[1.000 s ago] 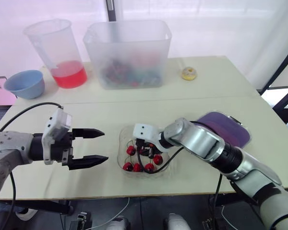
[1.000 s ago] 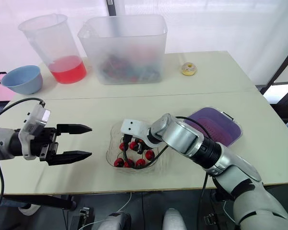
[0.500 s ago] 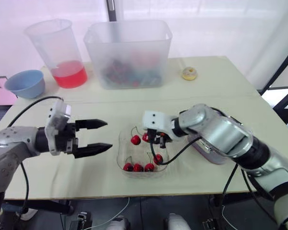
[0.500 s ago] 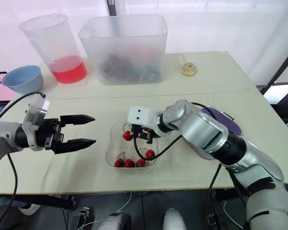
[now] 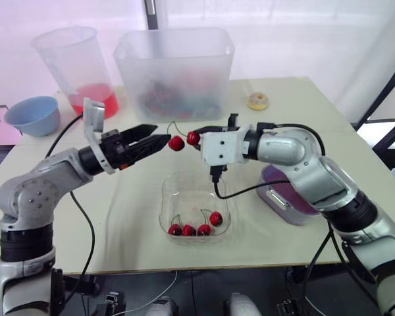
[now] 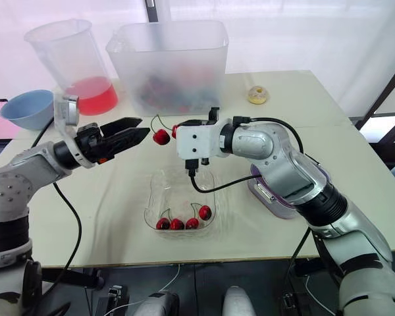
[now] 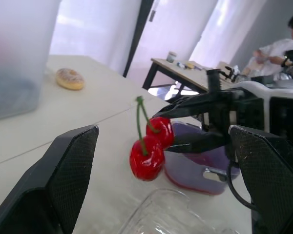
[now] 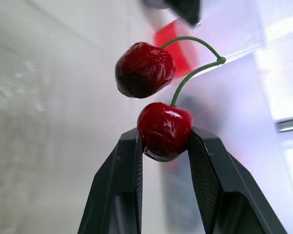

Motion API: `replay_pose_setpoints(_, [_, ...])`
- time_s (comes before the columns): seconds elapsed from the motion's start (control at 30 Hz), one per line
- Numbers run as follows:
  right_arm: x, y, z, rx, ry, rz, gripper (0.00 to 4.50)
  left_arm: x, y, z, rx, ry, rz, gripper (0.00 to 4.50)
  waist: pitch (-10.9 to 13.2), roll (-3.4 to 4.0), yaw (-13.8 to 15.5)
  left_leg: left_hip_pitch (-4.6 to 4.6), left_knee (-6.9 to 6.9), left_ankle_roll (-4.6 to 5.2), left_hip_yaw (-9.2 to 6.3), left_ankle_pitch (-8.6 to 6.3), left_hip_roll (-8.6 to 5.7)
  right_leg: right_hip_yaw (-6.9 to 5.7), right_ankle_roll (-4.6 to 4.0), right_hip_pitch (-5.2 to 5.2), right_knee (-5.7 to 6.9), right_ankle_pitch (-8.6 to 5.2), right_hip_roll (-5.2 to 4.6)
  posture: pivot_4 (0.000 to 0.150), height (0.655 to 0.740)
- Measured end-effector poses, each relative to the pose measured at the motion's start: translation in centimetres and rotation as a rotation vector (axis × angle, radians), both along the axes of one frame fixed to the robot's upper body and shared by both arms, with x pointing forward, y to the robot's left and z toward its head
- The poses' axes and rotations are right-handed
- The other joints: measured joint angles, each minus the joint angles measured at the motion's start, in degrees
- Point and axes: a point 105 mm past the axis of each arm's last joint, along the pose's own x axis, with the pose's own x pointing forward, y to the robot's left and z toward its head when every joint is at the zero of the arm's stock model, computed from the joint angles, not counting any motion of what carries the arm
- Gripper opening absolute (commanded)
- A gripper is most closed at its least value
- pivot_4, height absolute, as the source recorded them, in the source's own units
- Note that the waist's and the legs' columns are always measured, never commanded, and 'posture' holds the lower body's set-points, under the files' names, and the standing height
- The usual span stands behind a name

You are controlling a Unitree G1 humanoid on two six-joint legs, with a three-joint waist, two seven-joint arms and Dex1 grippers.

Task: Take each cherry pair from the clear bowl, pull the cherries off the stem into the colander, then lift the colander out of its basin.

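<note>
Right jaws are clenched on the cherry pair, now raised out of the clear bowl below; left jaws, spread, are brought beside its free cherry; pulling is due.

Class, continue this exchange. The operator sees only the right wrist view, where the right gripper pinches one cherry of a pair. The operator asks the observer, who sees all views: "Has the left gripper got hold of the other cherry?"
Observer: Not yet. The left gripper is open, its tips just short of the free cherry.
Operator: Is the pair over the colander?
Observer: No. The purple colander sits to the robot's right of the clear bowl; the cherry pair is held in the air to the colander's left.
Operator: What remains in the bowl?
Observer: Four cherries.
</note>
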Motion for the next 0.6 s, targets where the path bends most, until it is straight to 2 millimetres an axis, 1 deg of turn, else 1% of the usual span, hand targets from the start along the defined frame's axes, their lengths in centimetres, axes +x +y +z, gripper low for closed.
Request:
replay_pose_setpoints(0.17, [0.6,0.0,-0.1,-0.041,-0.074,-0.003,1.38,0.8,-0.7,1.8,-0.042,0.007,-0.004,4.5,0.0,-0.01,0.0,0.0,0.02,-0.01,0.01,0.0,-0.04,-0.01,0.0,0.02,0.01,0.0,-0.01,0.15,0.74])
replay_pose_setpoints(0.37, [0.3,0.5,0.3,-0.051,-0.127,0.026,1.38,1.0,-1.4,2.1,-0.021,0.018,-0.023,4.5,0.0,-0.01,-0.1,0.0,0.02,-0.03,0.04,0.02,-0.01,-0.01,0.0,-0.03,0.09,0.0,0.04,0.15,0.74])
replay_pose_setpoints(0.47, [0.2,0.8,0.3,-0.05,-0.139,0.041,1.32,1.4,-1.5,1.5,0.001,0.043,-0.014,3.69,0.0,-0.01,-0.1,0.0,0.03,-0.03,0.03,0.02,-0.02,-0.01,0.0,-0.02,0.1,0.0,0.04,0.15,0.74])
replay_pose_setpoints(0.53, [0.1,1.0,0.4,-0.046,-0.147,0.047,1.32,1.7,-1.5,1.4,0.005,0.047,-0.004,2.71,0.0,-0.01,0.0,0.0,0.03,-0.04,0.03,0.02,-0.02,-0.01,0.0,-0.03,0.1,0.0,0.04,0.15,0.74])
replay_pose_setpoints(0.6, [0.1,1.1,0.7,-0.034,-0.151,0.052,1.32,1.7,-1.6,1.7,0.014,0.038,-0.008,2.71,0.0,-0.01,0.0,0.0,0.03,-0.04,0.03,0.02,-0.02,-0.01,0.0,-0.02,0.1,0.0,0.04,0.15,0.74])
